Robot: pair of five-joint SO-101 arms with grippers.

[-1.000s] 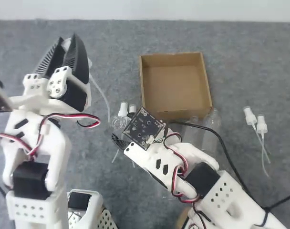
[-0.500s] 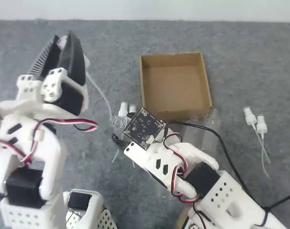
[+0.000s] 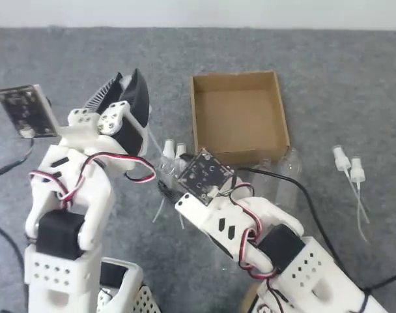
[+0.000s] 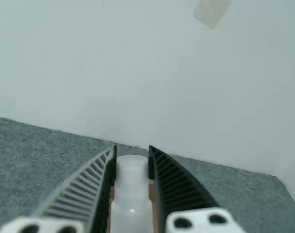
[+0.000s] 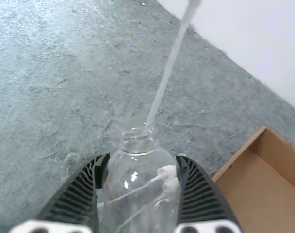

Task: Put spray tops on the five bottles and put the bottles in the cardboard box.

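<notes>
My left gripper (image 4: 132, 158) pinched a spray top (image 4: 131, 187). Its tube (image 5: 166, 73) met the neck of the bottle (image 5: 138, 194), which my right gripper (image 5: 142, 159) clamped beside the box (image 3: 237, 117). Two spare tops (image 3: 342, 158) lay off to the right of the box.

Place: robotics lab bench, by all signs.
Table (image 3: 341, 65): covered in grey carpet-like felt.
Wall (image 4: 138, 73): plain white.
Arms: left arm (image 3: 68, 189) and right arm (image 3: 302, 267), white printed shells, mounted side by side.
Wiring (image 3: 249, 225): left exposed.
Circuit board (image 3: 25, 111): carried uncased.
</notes>
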